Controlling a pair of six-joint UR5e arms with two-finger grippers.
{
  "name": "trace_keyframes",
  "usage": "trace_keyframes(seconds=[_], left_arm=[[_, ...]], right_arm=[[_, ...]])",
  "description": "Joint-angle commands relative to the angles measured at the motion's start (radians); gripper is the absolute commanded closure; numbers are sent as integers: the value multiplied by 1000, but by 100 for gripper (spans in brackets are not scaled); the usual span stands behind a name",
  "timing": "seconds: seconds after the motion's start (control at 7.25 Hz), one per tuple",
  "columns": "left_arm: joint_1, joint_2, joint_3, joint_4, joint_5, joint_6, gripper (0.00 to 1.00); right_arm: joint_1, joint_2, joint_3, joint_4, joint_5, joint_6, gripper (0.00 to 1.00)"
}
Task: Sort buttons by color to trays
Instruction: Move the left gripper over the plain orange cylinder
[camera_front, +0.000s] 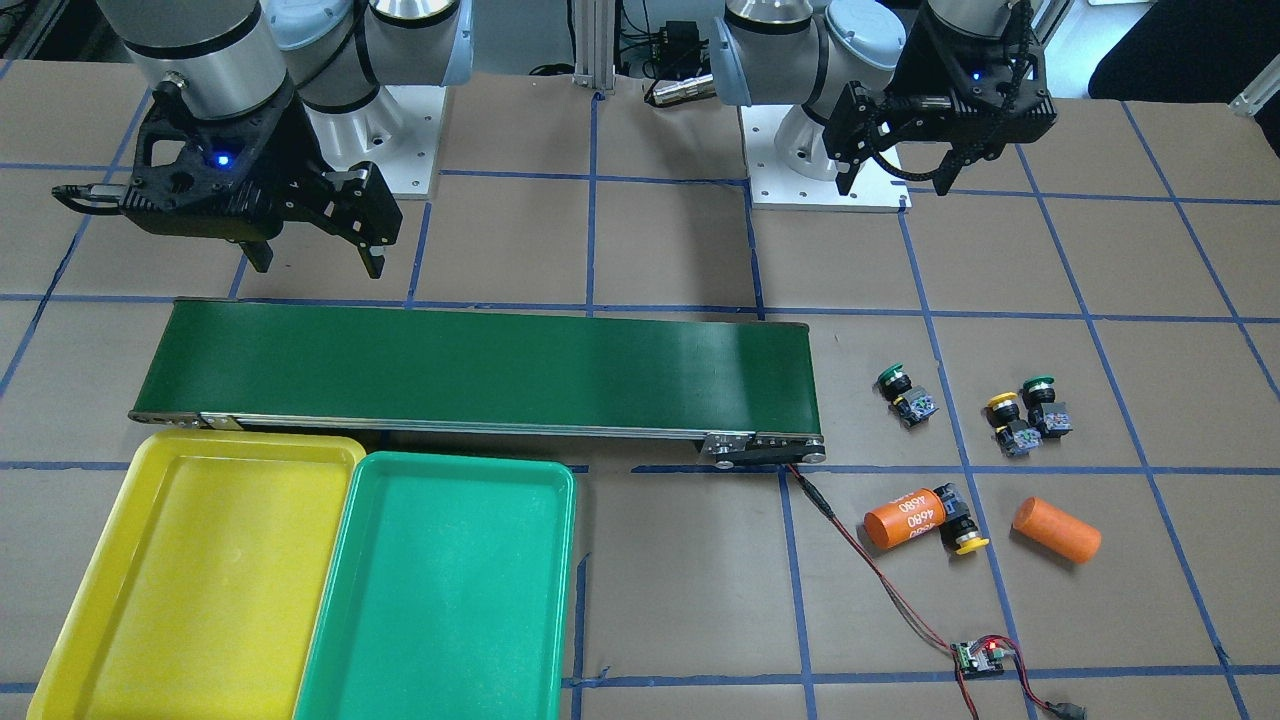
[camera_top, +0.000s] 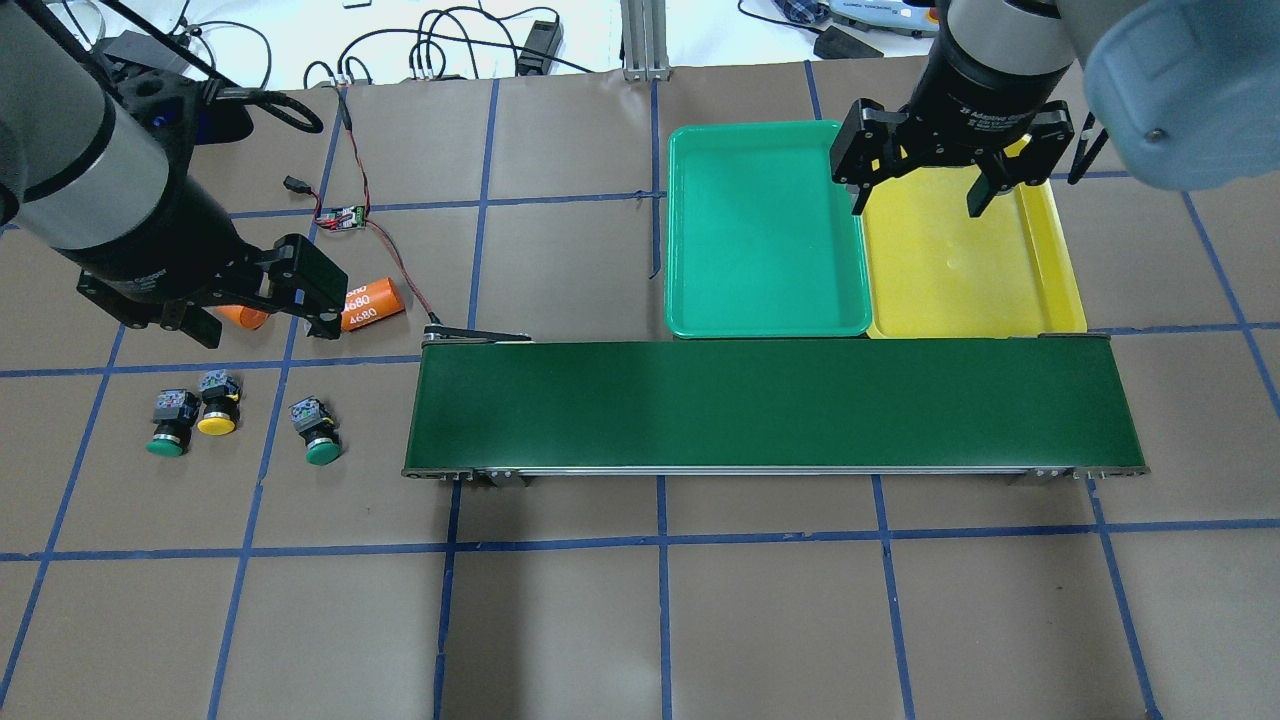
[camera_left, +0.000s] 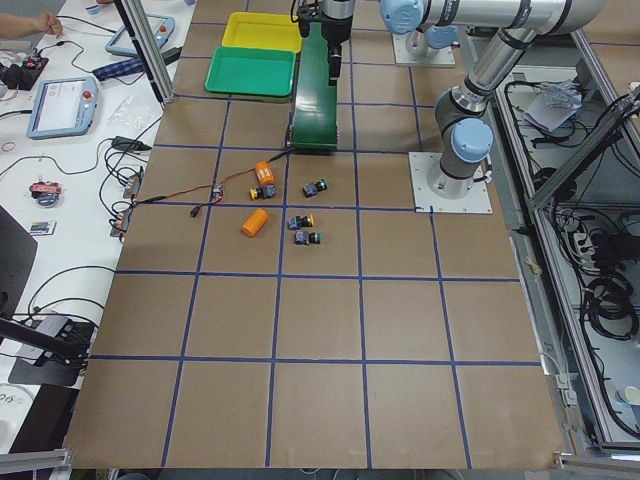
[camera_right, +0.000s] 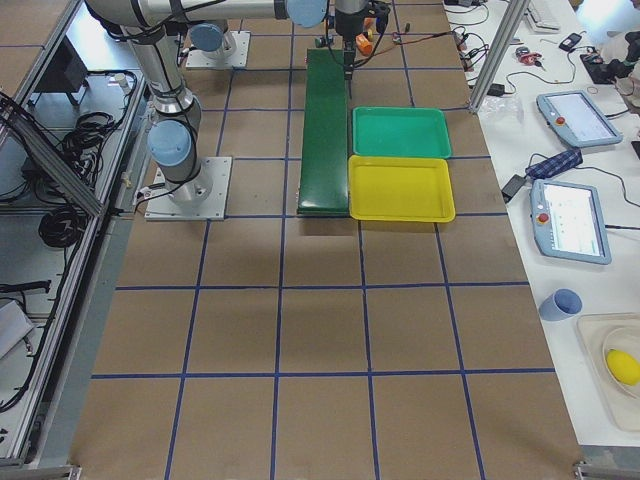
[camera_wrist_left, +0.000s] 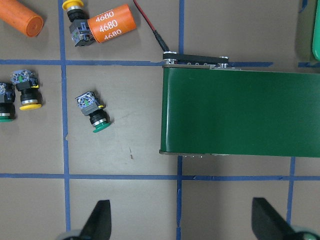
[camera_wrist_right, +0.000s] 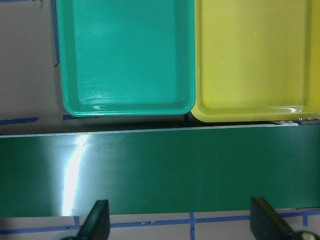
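Observation:
Two empty trays sit side by side along the conveyor: a yellow tray (camera_front: 200, 600) (camera_wrist_right: 255, 55) and a green tray (camera_front: 440, 600) (camera_wrist_right: 125, 55). Off the belt's other end, a green button (camera_front: 905, 392) (camera_wrist_left: 94, 114) lies alone on its side. A yellow button (camera_front: 1010, 422) and a second green button (camera_front: 1045, 402) lie as a pair. Another yellow button (camera_front: 958, 525) (camera_wrist_left: 77, 22) touches the orange 4680 cylinder (camera_front: 903, 515). My left gripper (camera_top: 265, 330) (camera_wrist_left: 184, 220) hovers open above the buttons' area. My right gripper (camera_top: 918, 205) (camera_wrist_right: 180, 222) hangs open over the belt beside the trays.
The long dark-green conveyor belt (camera_top: 770, 405) crosses the middle of the table. A plain orange cylinder (camera_front: 1055, 528) lies near the buttons. A small controller board (camera_front: 978, 655) with red and black wires runs to the belt's end.

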Motion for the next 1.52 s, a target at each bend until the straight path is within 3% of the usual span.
trace_keyframes(seconds=[0.0,0.28,0.69,0.97,1.24,1.38], left_arm=[[139,-26,-1,1,-5,34,0],[226,-53,-20,46,-1,188,0],[332,-175,-84,244,-2,404,0],[338,-282,-90,399,-2,500,0],[338,-388,-78,452,-4,526,0],[338,-440,-83,555,-5,580,0]], right_arm=[[-1,-1,0,0,0,0,0],[2,-1,0,0,0,0,0],[2,-1,0,0,0,0,0],[2,-1,0,0,0,0,0],[1,-1,0,0,0,0,0],[2,1,0,0,0,0,0]])
